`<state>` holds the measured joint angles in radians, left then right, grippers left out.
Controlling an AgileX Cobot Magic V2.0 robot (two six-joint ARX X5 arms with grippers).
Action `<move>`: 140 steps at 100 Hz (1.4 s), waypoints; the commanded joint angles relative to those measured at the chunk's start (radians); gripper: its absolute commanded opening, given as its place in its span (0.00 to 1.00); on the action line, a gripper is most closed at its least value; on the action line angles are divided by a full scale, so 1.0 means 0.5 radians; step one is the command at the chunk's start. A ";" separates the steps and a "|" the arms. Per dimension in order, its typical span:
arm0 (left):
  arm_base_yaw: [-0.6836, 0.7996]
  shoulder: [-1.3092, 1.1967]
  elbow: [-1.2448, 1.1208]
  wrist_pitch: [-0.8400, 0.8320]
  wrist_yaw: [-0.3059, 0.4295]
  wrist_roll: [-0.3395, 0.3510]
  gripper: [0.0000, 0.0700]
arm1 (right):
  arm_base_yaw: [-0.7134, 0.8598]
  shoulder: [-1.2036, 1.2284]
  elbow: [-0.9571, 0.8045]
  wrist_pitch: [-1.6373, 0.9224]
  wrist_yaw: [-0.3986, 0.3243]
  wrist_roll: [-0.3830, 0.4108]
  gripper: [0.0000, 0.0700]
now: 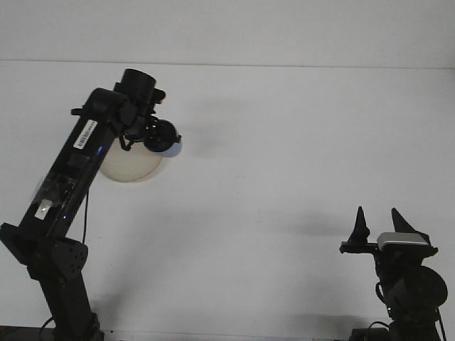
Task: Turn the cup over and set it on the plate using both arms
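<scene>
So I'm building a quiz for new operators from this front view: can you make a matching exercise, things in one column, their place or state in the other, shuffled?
Things:
1. cup
2. plate
3. right pincer
4. left pincer

Places or states:
A. open, pointing up at the lower right
B. held in the air beside the plate's right edge
C. lying on the table, partly hidden by the left arm
D. shut on the cup, raised at the upper left

Pairs: 1-B, 2-C, 3-A, 4-D
</scene>
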<state>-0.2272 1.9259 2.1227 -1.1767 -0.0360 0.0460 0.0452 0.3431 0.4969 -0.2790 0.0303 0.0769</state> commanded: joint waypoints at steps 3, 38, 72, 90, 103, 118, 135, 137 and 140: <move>0.111 0.063 0.048 0.038 -0.011 -0.007 0.01 | 0.002 0.006 0.025 0.018 0.008 0.002 0.69; 0.436 0.299 0.048 0.063 -0.011 -0.058 0.01 | 0.002 0.006 0.025 0.018 0.008 0.002 0.69; 0.469 0.531 0.048 0.052 -0.011 -0.064 0.01 | 0.002 0.006 0.025 0.001 0.008 0.002 0.69; 0.469 0.600 0.048 0.038 -0.011 -0.068 0.02 | 0.002 0.006 0.025 -0.003 0.009 0.002 0.69; 0.469 0.602 0.048 0.050 -0.011 -0.070 0.04 | 0.002 0.006 0.025 -0.005 0.009 0.002 0.69; 0.473 0.602 0.048 0.053 -0.011 -0.071 0.46 | 0.002 0.006 0.025 -0.005 0.047 0.002 0.69; 0.486 0.572 0.053 0.052 -0.011 -0.071 0.61 | 0.002 0.006 0.025 -0.004 0.063 0.002 0.69; 0.488 0.566 0.055 0.051 -0.011 -0.071 0.61 | 0.002 0.006 0.025 -0.005 0.063 0.002 0.69; 0.492 0.552 0.059 0.047 -0.011 -0.071 0.61 | 0.002 0.006 0.025 -0.004 0.063 0.002 0.69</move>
<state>0.0128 2.1994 2.1227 -1.1484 -0.0402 0.0124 0.0452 0.3431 0.4969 -0.2867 0.0574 0.0769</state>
